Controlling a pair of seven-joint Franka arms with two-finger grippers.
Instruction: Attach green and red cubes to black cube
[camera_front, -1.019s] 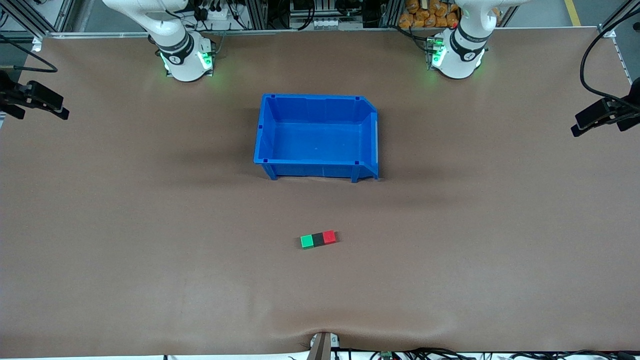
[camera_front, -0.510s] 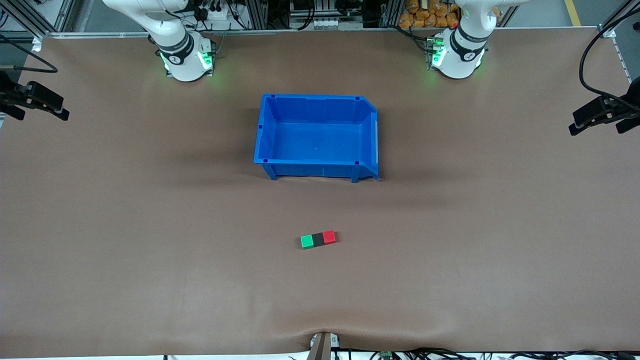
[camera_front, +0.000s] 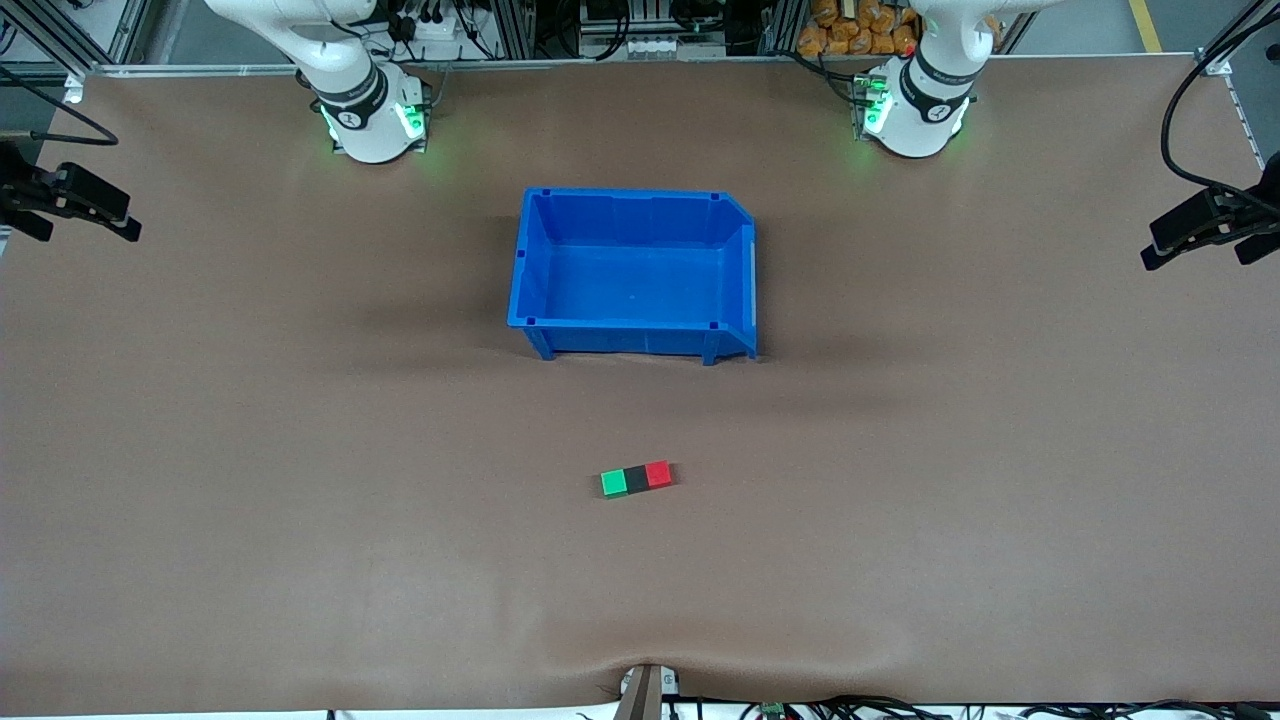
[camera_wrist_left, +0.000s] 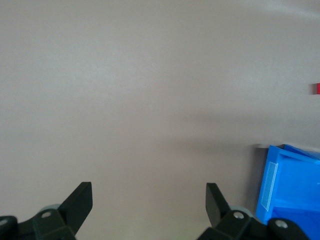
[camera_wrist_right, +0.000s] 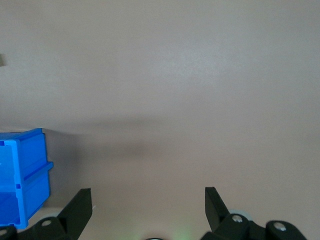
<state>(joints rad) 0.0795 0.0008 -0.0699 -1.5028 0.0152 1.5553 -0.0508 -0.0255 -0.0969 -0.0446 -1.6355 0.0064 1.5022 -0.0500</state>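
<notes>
A wide brown desk (camera_front: 300, 450) fills the front view, with two white robot arms based along its top edge. A blue open-topped bin (camera_front: 634, 272) sits mid-desk between the two bases, empty as far as its floor shows.

Nearer the front camera than the bin, three small cubes lie in one row on the desk, faces touching: the green cube (camera_front: 613, 484) toward the right arm's end, the black cube (camera_front: 636, 479) in the middle, and the red cube (camera_front: 658, 474) toward the left arm's end. Judging by this, the joining looks done.

Both arms wait, drawn up high. The left hand (camera_wrist_left: 150, 200) hangs over bare desk near the bin's corner, its fingers spread wide and holding nothing. The right hand (camera_wrist_right: 148, 200) hangs over bare desk beside the bin, also spread wide and empty.

The main risk is probably disturbance: any fresh reach toward the row could knock a cube and break the line, since how firmly the cubes hold together cannot be seen. The row lies slightly skewed, so a straight-on pinch might catch a corner.
</notes>
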